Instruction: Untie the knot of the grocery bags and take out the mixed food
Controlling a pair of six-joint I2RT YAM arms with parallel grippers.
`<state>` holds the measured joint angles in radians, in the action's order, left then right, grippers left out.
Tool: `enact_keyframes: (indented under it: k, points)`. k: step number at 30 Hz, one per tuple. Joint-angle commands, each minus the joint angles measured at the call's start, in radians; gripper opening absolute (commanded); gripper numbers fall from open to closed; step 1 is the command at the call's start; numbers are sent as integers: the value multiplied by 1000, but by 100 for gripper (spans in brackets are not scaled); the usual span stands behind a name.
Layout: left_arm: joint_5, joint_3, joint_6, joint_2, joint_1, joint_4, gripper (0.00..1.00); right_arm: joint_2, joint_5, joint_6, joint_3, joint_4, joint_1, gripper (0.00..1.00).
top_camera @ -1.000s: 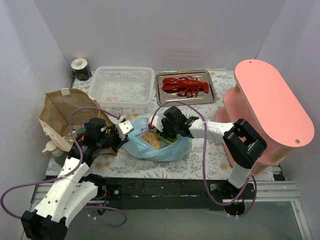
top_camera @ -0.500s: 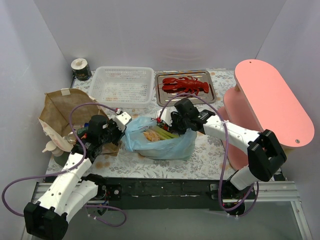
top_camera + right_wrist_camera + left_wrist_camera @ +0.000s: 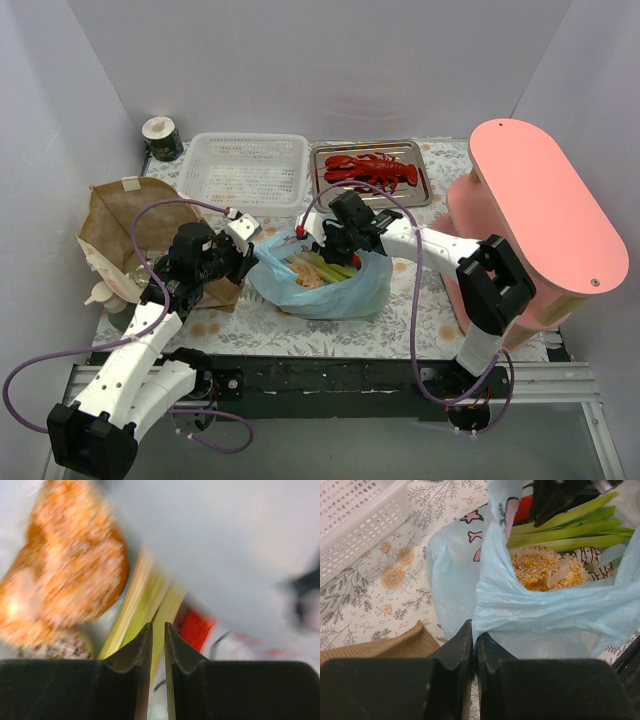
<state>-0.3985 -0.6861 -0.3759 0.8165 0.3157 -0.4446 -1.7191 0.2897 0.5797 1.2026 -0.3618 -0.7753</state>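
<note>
The light-blue plastic bag (image 3: 335, 290) lies open mid-table. My left gripper (image 3: 252, 250) is shut on its left rim (image 3: 490, 605) and holds it up; the jaws (image 3: 474, 628) are pressed together on the film. Inside show a green-white leek (image 3: 570, 527), an orange cupcake-like piece (image 3: 542, 567) and something red (image 3: 522, 507). My right gripper (image 3: 335, 245) is in the bag's mouth, its jaws (image 3: 157, 626) almost together with nothing seen between, just above the leek (image 3: 142, 605), beside the orange piece (image 3: 70, 575). The red lobster (image 3: 372, 170) lies on a steel tray (image 3: 425, 190). The brown paper bag (image 3: 120, 220) stands at the left.
A white slotted basket (image 3: 248, 172) stands behind the blue bag, beside the steel tray. A pink two-tier shelf (image 3: 540, 210) fills the right side. A green pump bottle (image 3: 105, 300) stands by the paper bag. A small dark cup (image 3: 160, 138) sits at the back left corner.
My right gripper rose to the right at the bag's mouth, then came back left. My left gripper pulled the bag's rim a little toward the back of the table.
</note>
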Motion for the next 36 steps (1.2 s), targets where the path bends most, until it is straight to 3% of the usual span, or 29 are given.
enact_keyframes:
  k: [1,7,13,16,20,27,29,36]
  points:
    - [-31,-49,-6,-16,-6,-37,4,-85,-4,-21,116,75,-1,23]
    - [-33,-61,-3,-5,-6,-60,4,-227,78,-32,224,60,-1,23]
    - [-22,-69,2,4,-6,-66,4,-237,79,-72,245,46,-2,25]
    - [-26,-67,-3,9,-6,-55,4,-212,114,-77,230,32,-2,32]
    - [-33,-67,-6,15,-6,-45,4,-200,141,-64,155,14,-10,62]
    - [-30,-55,-8,19,-6,-42,4,-175,150,-15,74,34,-16,63]
    - [-22,-50,-6,19,-4,-45,4,-175,163,14,78,15,-18,57]
    - [67,-52,37,-22,-6,-72,0,-119,267,-9,130,-22,-4,53]
